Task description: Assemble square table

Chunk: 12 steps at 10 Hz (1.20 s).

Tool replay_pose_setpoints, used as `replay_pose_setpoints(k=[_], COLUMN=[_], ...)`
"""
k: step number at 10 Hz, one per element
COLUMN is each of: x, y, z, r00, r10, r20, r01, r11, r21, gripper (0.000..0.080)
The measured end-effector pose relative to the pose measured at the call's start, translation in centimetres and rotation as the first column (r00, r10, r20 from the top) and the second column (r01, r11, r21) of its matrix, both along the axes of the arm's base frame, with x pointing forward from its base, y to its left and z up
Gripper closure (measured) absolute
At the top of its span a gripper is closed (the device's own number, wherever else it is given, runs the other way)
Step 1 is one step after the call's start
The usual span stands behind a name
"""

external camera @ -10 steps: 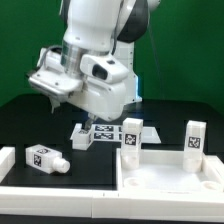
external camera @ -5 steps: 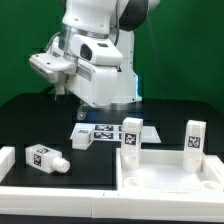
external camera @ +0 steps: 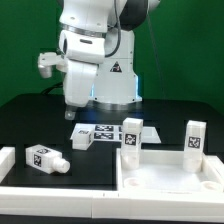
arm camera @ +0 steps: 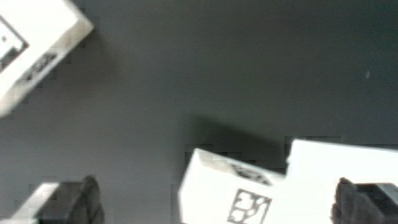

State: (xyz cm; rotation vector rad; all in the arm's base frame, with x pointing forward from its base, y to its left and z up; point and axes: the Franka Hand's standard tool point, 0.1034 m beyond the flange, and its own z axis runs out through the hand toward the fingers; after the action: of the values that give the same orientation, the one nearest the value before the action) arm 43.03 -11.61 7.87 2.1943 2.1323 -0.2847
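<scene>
Now gripper (arm camera: 221, 198) high above bench (arm camera: 178, 100), fingers (arm camera: 71, 200) spread wide, clear of all parts. Tagged leg (arm camera: 235, 185) on bench beneath gripper. Square top (external camera: 160, 180) well apart.

Behind the table (external camera: 30, 115): backdrop (external camera: 25, 45), plain green, flat, evenly lit. The table itself: matte black top under soft, diffuse light. Along the table's near edge: border rail (external camera: 60, 188), long, white.
</scene>
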Motion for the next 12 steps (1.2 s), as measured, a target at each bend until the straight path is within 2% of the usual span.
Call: replay_pose_setpoints(k=[1,4,6,7,8,9,10,11,12], x=[0.0,0.0,0.1,0.5,1.1,1.3,1.0,1.5,1.7], y=[0.4,0.5,0.6,0.4,0.3,0.7,1.2,1.1,1.3], z=[-0.1,-0.2,-0.2,0.0,0.1,0.0,-0.3,-0.2,-0.3], r00=[0.987,0.945,0.875,0.795,0.678,0.524,0.332,0.287,0.220], r10=[-0.159,-0.323,-0.478,-0.598,-0.725,-0.839,-0.933,-0.950,-0.966], r20=[0.029,0.059,0.084,0.099,0.123,0.145,0.141,0.125,0.137], r01=[0.159,0.324,0.480,0.602,0.731,0.848,0.943,0.958,0.975], r11=[0.987,0.946,0.877,0.798,0.683,0.530,0.329,0.282,0.216], r21=[-0.013,-0.015,-0.010,-0.014,-0.003,0.002,-0.046,-0.057,-0.045], gripper=[0.0151,0.0151,0.0151,0.0151,0.0151,0.0151,0.0151,0.0151,0.0151])
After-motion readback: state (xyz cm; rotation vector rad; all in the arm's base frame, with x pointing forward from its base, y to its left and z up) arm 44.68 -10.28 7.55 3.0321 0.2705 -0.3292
